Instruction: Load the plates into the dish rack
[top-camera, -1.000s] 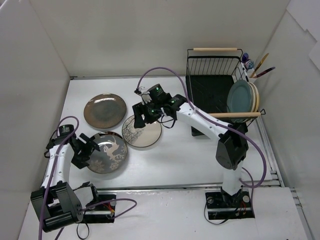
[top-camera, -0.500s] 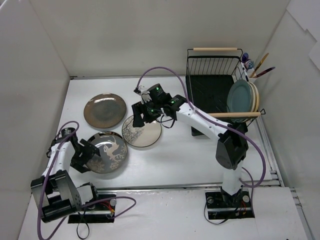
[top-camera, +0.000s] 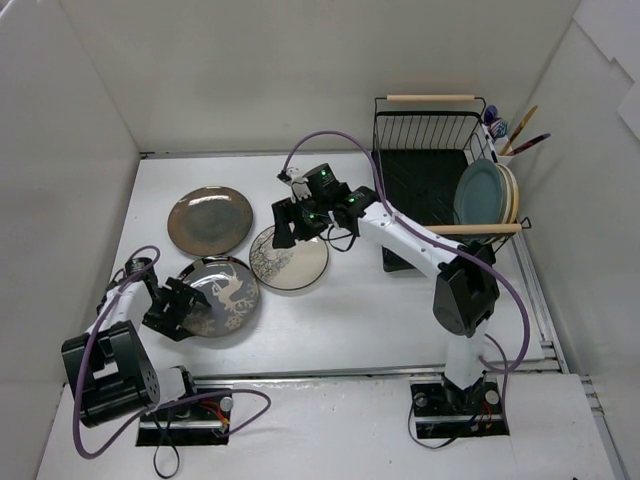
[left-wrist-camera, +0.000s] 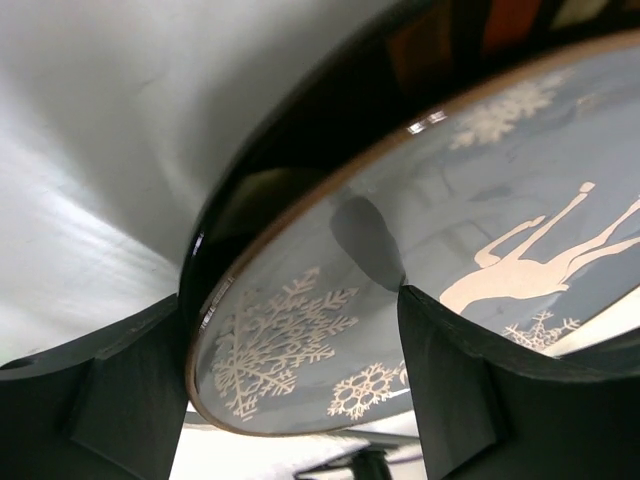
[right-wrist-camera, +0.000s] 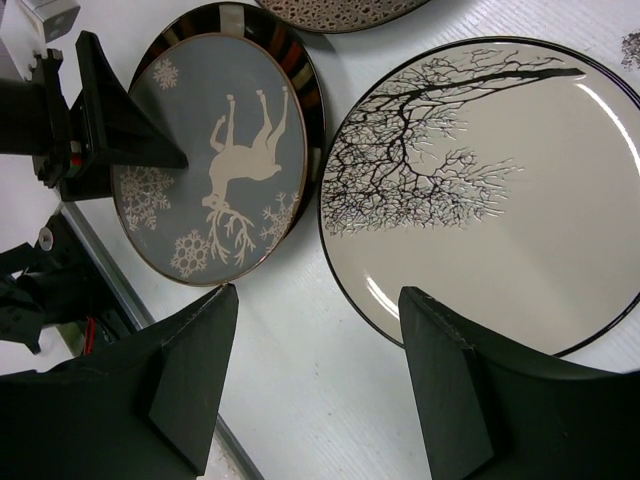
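White table, walled in. Pickup step: left gripper astride deer plate rim, finger over, finger under; not yet clamped. Right gripper spread, empty, above branch plate. Rack far right, two plates in. Next: firm pinch, lift, carry rightward.

The white table bears a brown plate, deer plate, branch plate and dish rack.
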